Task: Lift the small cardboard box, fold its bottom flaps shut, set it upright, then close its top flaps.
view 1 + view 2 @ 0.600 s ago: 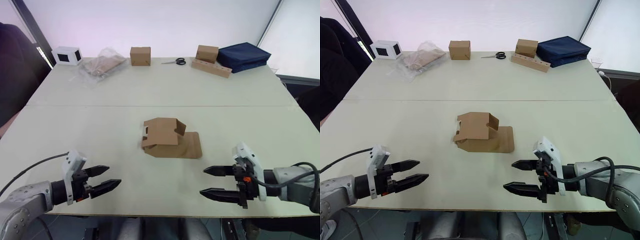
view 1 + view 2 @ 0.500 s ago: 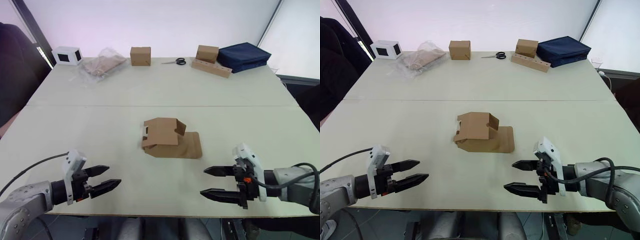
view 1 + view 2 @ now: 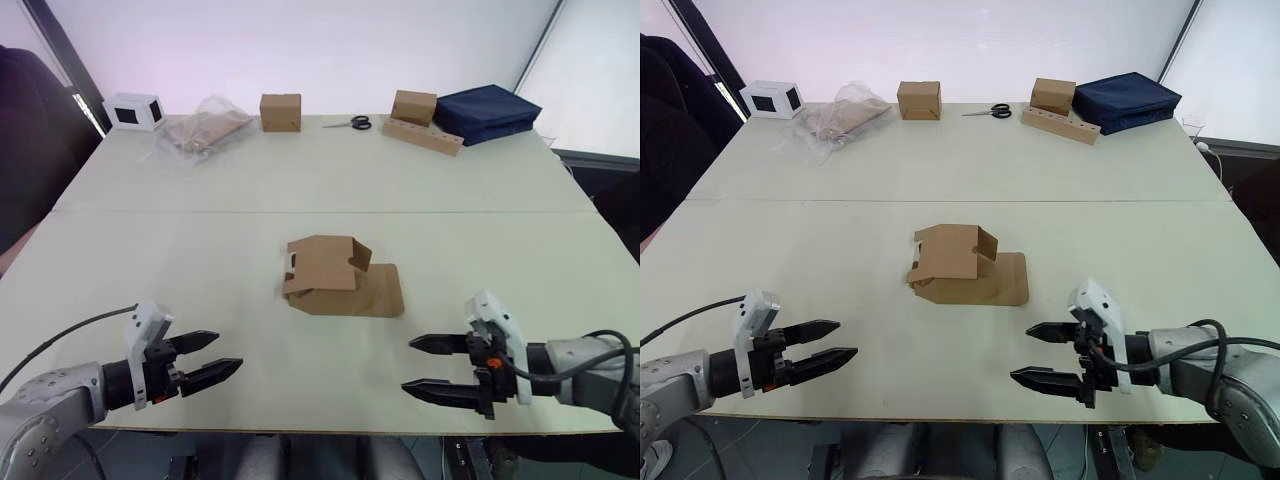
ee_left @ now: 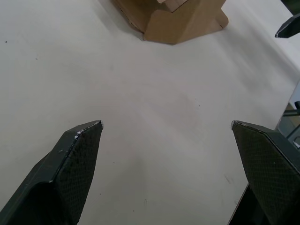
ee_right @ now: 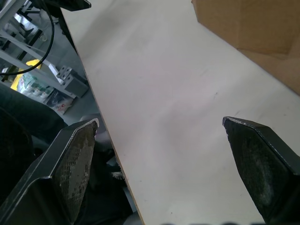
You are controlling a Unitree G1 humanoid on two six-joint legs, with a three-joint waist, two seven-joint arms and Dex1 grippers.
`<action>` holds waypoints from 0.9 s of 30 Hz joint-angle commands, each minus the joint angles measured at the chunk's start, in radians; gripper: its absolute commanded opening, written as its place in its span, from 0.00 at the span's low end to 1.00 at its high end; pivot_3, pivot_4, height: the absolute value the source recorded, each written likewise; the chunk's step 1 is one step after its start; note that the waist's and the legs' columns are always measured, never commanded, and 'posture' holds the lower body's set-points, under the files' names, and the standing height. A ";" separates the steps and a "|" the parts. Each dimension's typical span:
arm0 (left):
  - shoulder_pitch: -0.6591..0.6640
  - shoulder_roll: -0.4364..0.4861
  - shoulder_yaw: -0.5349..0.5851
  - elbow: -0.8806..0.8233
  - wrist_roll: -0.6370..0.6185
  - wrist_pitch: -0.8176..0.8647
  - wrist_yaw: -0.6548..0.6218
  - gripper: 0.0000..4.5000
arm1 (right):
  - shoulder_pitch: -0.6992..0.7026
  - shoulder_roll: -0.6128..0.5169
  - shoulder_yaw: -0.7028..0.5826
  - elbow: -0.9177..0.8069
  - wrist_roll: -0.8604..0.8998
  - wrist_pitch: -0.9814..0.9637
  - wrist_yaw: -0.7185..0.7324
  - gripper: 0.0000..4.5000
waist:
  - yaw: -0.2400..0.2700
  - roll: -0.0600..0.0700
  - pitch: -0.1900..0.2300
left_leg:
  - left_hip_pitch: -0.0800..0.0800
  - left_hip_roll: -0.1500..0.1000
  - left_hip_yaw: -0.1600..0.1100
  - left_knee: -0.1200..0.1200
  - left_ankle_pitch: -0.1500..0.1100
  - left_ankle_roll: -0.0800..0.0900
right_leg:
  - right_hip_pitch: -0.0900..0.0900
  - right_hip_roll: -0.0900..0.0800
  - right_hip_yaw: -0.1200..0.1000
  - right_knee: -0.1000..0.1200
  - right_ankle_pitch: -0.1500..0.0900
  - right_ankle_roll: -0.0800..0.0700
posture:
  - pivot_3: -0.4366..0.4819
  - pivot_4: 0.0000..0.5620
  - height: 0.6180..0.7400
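Box (image 3: pixel 335 275) midway between parted grippers

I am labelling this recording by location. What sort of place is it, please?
Probably an indoor workroom or lab set up for box-folding practice. A large pale table holds the small cardboard box at its middle, with scissors, a plastic-wrapped cardboard stack and more boxes along the far edge.

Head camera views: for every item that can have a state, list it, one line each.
small cardboard box: lying on its side mid-table, flaps open, untouched.
left end effector: open, empty, near the table's front edge.
right end effector: open, empty, near the front edge.
scissors: closed, lying flat at the far edge.
far cardboard box: upright, closed.
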 commanded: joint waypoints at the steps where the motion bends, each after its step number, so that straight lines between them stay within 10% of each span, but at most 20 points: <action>1: -0.013 0.026 0.006 0.003 0.027 -0.027 -0.015 1.00 | -0.037 0.015 -0.001 0.015 -0.002 -0.020 0.004 0.99 | 0.000 0.000 0.000 | 0.000 0.000 0.000 0.000 0.000 0.000 | 0.000 0.000 0.000 0.000 0.000 0.000 | 0.48 0.27 1.00; 13: -0.437 0.180 -0.033 0.294 -0.112 0.276 -0.055 1.00 | -0.222 0.034 -0.045 -0.031 0.111 0.022 -0.089 0.99 | -0.003 0.000 0.000 | 0.000 0.000 0.000 0.000 0.000 0.000 | -0.001 0.000 0.000 0.001 0.000 0.000 | 0.48 0.27 1.00; 19: -0.895 0.033 -0.135 0.596 -0.162 0.599 0.054 1.00 | -0.372 0.059 0.045 -0.074 0.070 0.012 -0.154 0.99 | -0.004 0.000 0.000 | -0.002 -0.001 -0.002 0.002 0.000 0.000 | -0.001 0.001 -0.002 0.002 0.000 0.000 | 0.48 0.27 1.00; 27: -1.113 -0.140 -0.264 0.850 -0.066 0.647 0.045 1.00 | -0.320 0.045 0.063 -0.118 0.002 -0.018 -0.150 0.99 | -0.009 -0.001 0.001 | -0.005 -0.001 -0.002 0.004 0.002 -0.003 | -0.006 0.000 -0.002 0.004 0.000 0.000 | 0.48 0.27 1.00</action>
